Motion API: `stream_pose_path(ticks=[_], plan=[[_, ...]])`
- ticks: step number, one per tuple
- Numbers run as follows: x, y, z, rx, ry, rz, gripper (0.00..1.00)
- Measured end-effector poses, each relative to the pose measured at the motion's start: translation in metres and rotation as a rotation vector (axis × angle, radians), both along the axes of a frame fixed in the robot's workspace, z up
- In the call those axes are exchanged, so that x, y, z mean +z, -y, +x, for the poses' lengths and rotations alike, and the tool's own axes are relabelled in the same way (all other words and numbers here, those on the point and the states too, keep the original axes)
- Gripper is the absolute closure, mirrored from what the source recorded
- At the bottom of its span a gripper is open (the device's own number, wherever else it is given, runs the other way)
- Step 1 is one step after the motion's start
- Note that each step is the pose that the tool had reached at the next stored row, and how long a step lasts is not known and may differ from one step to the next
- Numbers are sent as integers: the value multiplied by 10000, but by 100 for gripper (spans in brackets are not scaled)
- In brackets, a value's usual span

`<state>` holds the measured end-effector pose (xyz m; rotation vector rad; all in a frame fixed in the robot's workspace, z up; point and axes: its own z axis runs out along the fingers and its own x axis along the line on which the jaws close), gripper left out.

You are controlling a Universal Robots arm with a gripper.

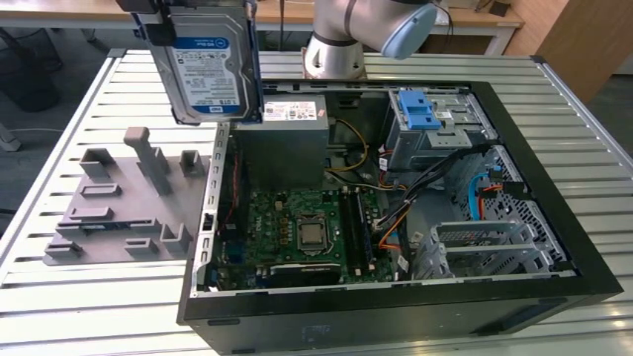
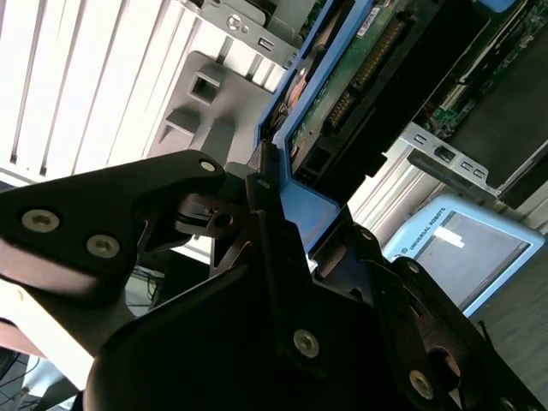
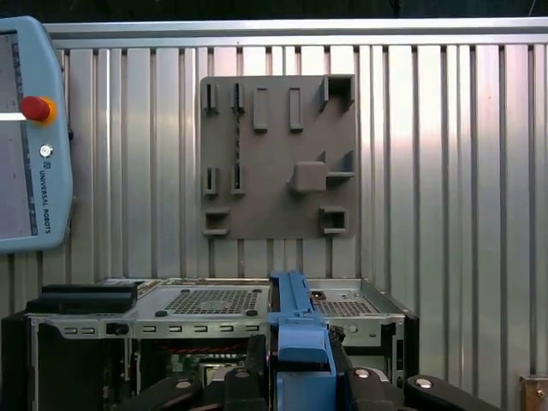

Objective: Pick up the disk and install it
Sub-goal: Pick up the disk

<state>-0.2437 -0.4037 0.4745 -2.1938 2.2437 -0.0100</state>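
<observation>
The disk, a silver hard drive with a blue-and-white label in a blue bracket, hangs upright in the air at the exterior view's upper left, above the far-left corner of the open computer case and beside the grey fixture plate. My gripper is shut on its top edge. In the second wrist view the black fingers clamp the blue bracket, and the disk's green circuit-board side runs away from them. In the first wrist view the bracket's edge stands between the fingers.
A grey drive bay with a blue latch sits at the case's far right. The motherboard and cables fill the case floor. A grey fixture plate lies on the slatted table. A teach pendant lies nearby.
</observation>
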Motion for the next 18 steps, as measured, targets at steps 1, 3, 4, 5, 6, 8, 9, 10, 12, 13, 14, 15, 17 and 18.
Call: stream_pose_path(ticks=[1, 3, 4, 5, 6, 8, 9, 10, 12, 13, 14, 15, 17, 18], plan=[[0, 8, 13, 0, -1, -1, 64], [0, 26, 38, 0, -1, -1, 64], [0, 35, 52, 0, -1, 0, 64], [0, 43, 65, 0, -2, 0, 64], [-1, 53, 76, 0, -1, 0, 64], [-1, 74, 93, 0, -1, -1, 64], [-2, 84, 102, 0, -1, -1, 64], [-2, 94, 110, 0, -1, -2, 64], [-3, 115, 126, -1, -2, -3, 64], [-3, 128, 134, 0, -2, -3, 64], [-4, 140, 141, 0, -1, -3, 64], [-4, 153, 148, 0, -1, -3, 64], [-4, 181, 159, 0, -2, -3, 64], [-5, 193, 165, 0, -1, -3, 64]])
